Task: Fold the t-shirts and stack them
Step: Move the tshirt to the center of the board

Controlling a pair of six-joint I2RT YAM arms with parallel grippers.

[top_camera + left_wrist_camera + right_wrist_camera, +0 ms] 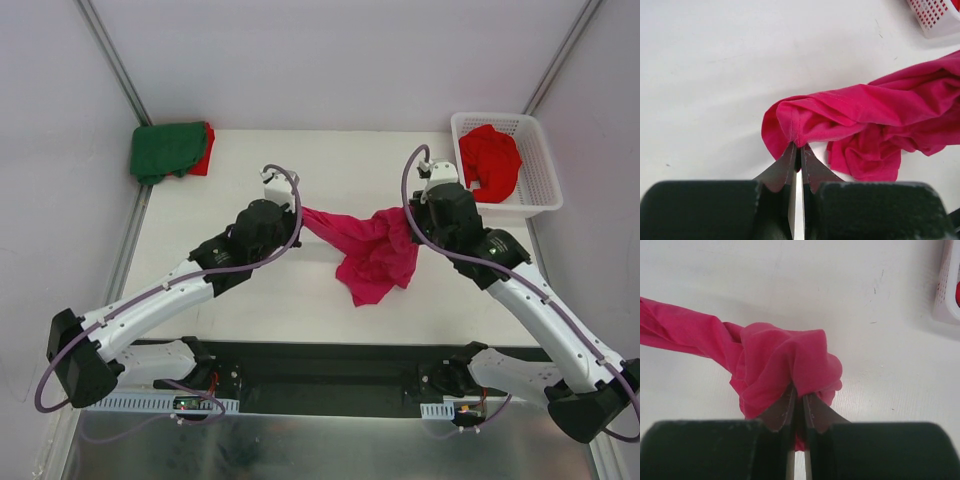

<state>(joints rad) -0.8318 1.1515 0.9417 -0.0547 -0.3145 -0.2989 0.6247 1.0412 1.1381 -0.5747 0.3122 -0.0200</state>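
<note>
2 sets of fingers are clamped on 1 garment. The left gripper (797, 148) pinches a hemmed edge of the magenta-pink t-shirt (375, 255), and the right gripper (799, 394) bites a bunched fold at its other end. The cloth is strung between them over the middle of the table (280, 300), its bulk sagging in a crumpled heap. This shirt looks picked up for spreading, not yet folded. At the far left corner a folded dark green t-shirt (165, 150) lies atop a red t-shirt (206, 150), apparently the finished stack. The white basket (545, 205) at far right holds 1 crumpled red t-shirt (490, 160), not yet folded.
</note>
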